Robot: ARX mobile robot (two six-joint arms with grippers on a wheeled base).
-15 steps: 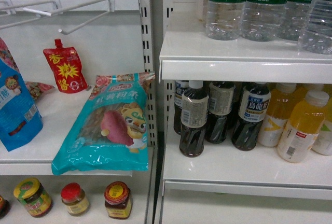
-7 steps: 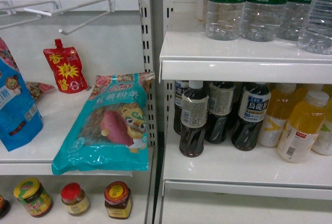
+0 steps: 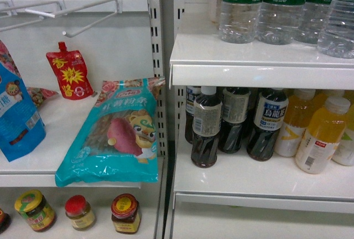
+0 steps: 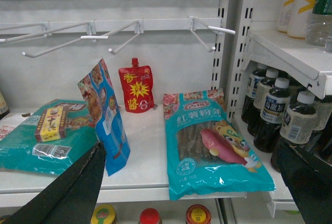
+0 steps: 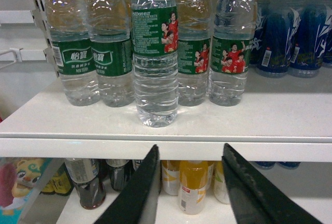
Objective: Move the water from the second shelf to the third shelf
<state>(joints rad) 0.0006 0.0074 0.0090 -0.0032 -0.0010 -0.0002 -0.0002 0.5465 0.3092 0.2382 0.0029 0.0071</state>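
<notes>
Right gripper (image 5: pixel 189 193): jaws spread wide, empty, sitting below and in front of the shelf edge (image 5: pixel 166 149), roughly lined up just right of the front-most water bottle (image 5: pixel 154 53). Left gripper (image 4: pixel 192 182): fingers also well apart, holding nothing, parked over the snack bay, nowhere near the task.

Target sits on the upper shelf in the right wrist view, forward of the row, nearest the front edge, left of centre. More of the same bottles (image 5: pixel 231 42) stand behind it, close to touching each other. In the head view the same row (image 3: pixel 282 6) shows along the top right, above the dark tea bottles (image 3: pixel 207 128) and the orange juice bottles (image 3: pixel 323 136).

Handling call: looks full, so moderately heavy for its size, weight carried low. Thin ribbed PET wall flexes under squeeze; the label wrap is smooth and likely slippery. I'd grab the ribbed section just under the green label: ribs give bite, the wall is stiffer there, and it's close to the centre of mass. Avoid the neck, since it would swing.

Risk: too deep an approach bumps the rear bottles. The front one stands clear enough for the fingers on both sides.
</notes>
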